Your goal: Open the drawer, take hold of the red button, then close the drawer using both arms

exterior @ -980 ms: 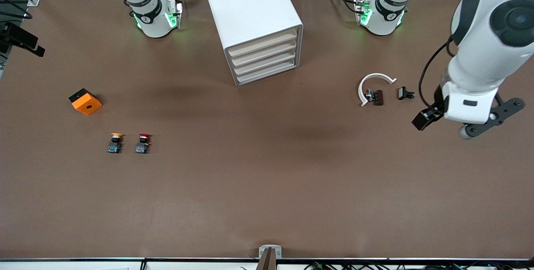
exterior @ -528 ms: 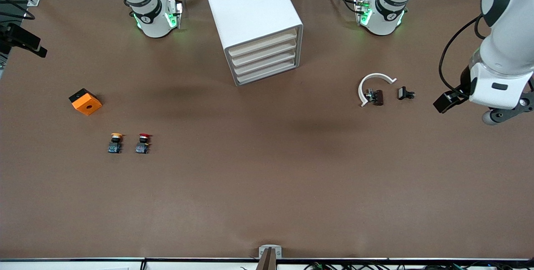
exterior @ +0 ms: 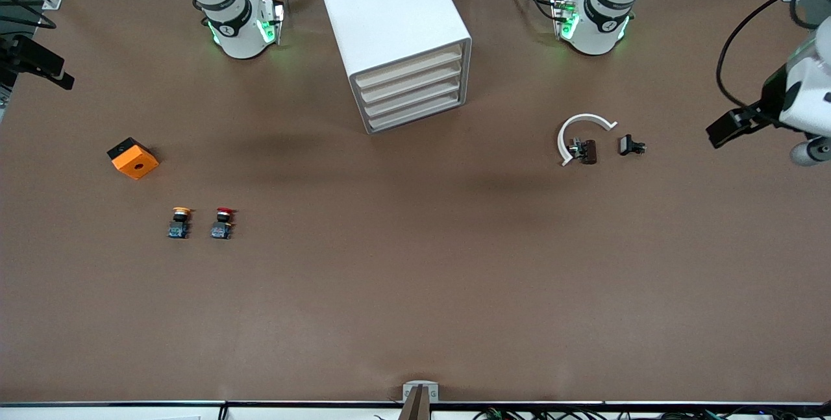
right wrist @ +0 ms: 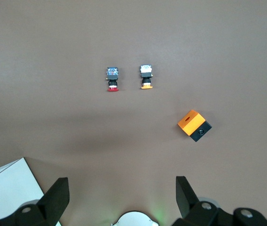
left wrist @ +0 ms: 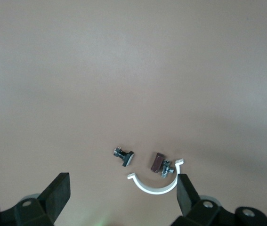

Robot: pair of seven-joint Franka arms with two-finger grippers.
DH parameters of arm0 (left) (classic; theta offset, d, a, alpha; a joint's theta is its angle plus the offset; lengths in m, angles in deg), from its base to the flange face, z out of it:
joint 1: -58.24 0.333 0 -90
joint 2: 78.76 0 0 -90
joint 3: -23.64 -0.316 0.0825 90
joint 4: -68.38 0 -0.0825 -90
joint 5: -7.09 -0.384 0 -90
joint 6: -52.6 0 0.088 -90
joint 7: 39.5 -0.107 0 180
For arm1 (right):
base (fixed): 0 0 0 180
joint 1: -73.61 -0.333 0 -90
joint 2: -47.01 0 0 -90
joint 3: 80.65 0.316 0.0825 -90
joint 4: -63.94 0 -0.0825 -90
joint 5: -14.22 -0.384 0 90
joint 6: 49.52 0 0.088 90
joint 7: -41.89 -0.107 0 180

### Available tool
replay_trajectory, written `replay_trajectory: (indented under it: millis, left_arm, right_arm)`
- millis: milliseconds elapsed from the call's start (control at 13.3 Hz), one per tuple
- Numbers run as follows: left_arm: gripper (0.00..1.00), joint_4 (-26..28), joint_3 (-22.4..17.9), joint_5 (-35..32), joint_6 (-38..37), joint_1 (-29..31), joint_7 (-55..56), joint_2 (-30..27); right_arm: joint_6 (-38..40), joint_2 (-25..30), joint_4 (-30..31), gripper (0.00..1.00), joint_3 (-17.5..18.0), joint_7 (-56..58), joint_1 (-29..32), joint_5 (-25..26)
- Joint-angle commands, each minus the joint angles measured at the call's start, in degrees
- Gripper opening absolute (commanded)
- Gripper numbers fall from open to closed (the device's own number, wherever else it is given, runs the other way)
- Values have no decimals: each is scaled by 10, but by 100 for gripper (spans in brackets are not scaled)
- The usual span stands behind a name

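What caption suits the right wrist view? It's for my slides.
Open right gripper high over the table, looking down on the red-capped button, its yellow-capped twin and the orange cube.

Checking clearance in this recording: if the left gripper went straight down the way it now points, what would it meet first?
Probably bare table. The left gripper, jaws open, points at the tabletop; the white half ring and two small parts lie near its line, though depth is unclear.

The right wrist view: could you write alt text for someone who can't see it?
Looking down past the right tool, its jaws open and empty, onto a brown table where the red-capped button lies beside a yellow-capped button. An orange cube with a hole sits apart from them, and a corner of the white cabinet shows at the picture's edge.
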Motion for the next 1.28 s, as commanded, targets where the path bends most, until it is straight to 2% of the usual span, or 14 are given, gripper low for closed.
replay_trajectory:
  millis: [0,151,603,1206]
  left_arm:
    - [100,36,-65,39,-4,-32,-77,-40]
    - [100,63,-82,66,-10,-33,-130,-72]
    - [100,157,-85,68,18,-72,-134,-156]
    - [100,155,-87,87,18,-68,-136,-157]
  right_arm:
    - [-25,38,46,100,-1,27,0,-1]
    - [-27,37,46,100,-2,47,2,1]
    - [-28,36,46,100,-3,61,3,9]
    - [-26,36,46,100,-2,56,2,9]
